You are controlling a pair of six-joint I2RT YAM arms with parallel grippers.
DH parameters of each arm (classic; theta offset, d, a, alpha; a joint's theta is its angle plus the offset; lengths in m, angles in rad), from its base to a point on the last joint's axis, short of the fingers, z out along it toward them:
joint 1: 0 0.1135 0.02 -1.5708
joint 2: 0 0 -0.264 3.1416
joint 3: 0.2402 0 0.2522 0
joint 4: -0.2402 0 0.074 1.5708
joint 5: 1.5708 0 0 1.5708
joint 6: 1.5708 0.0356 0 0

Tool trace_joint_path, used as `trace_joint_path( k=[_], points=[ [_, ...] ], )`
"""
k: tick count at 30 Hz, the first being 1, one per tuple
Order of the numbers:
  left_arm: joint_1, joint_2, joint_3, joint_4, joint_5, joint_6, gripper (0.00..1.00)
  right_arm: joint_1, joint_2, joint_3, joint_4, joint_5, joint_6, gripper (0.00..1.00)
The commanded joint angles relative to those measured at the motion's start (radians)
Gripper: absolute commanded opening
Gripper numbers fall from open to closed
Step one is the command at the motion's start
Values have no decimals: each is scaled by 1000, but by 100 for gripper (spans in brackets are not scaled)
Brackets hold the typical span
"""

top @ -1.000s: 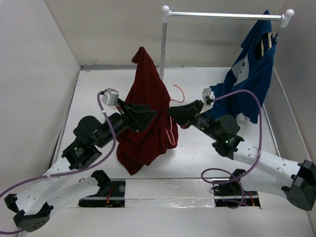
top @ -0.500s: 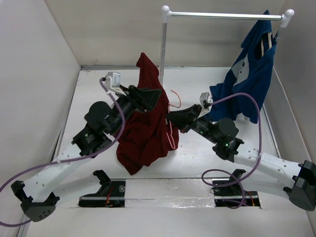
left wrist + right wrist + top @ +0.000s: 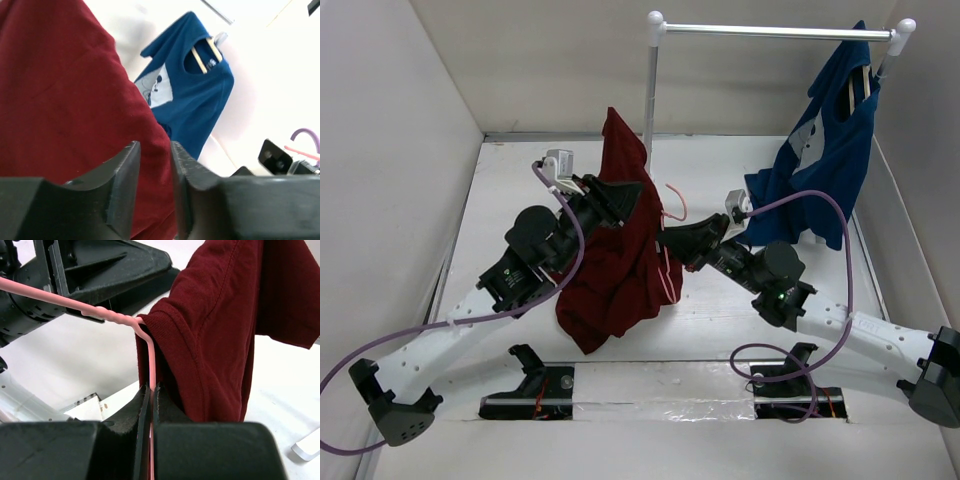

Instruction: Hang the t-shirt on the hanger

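Since a second before, the left arm had swung up and toward the rack, carrying the left gripper [image 3: 623,200] from the middle of the shirt [image 3: 620,262] to its upper part, while the right gripper [image 3: 666,240] had barely moved; the shirt's peak had shifted slightly rightward. On the table [image 3: 720,160] stood the rack [image 3: 770,31], and from the right end of its bar hung the blue top [image 3: 820,160] with a pale hanger [image 3: 200,59] inside its neck. The shirt was held up above the table between the two arms, draped in folds, with its collar edge lying against the hanger [image 3: 152,357]. That pink wire ran out to the right of the cloth, its hook free in the air. The right gripper was pressed together on the wire, just beside the collar. In the left wrist view the left fingers [image 3: 122,170] stood a narrow gap apart with maroon cloth showing between them; whether they pinched it could not be told.
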Motion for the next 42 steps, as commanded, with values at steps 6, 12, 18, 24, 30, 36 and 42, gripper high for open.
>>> trace_joint_path(
  k=[6, 12, 18, 24, 30, 36, 42],
  points=[
    [-2, 35, 34, 28, 72, 24, 45, 9, -9, 44, 72, 7, -30, 0],
    [-2, 83, 78, -28, 81, 31, 61, 18, 8, 76, 51, -5, -47, 0],
    [-2, 115, 54, 19, 114, 1, 64, 45, 49, 113, 49, 18, -70, 0],
    [-2, 89, -34, 113, 108, -31, 26, 68, 114, 153, 32, 49, -96, 0],
    [-2, 34, -95, 128, 58, -59, 1, 79, 146, 130, 72, 72, -79, 0],
    [25, -14, -134, 131, 70, -103, 0, 88, 125, 107, 41, 92, -76, 0],
    [44, -43, -146, 127, 81, -134, 0, 88, 50, 65, -124, 121, -93, 47]
  ],
)
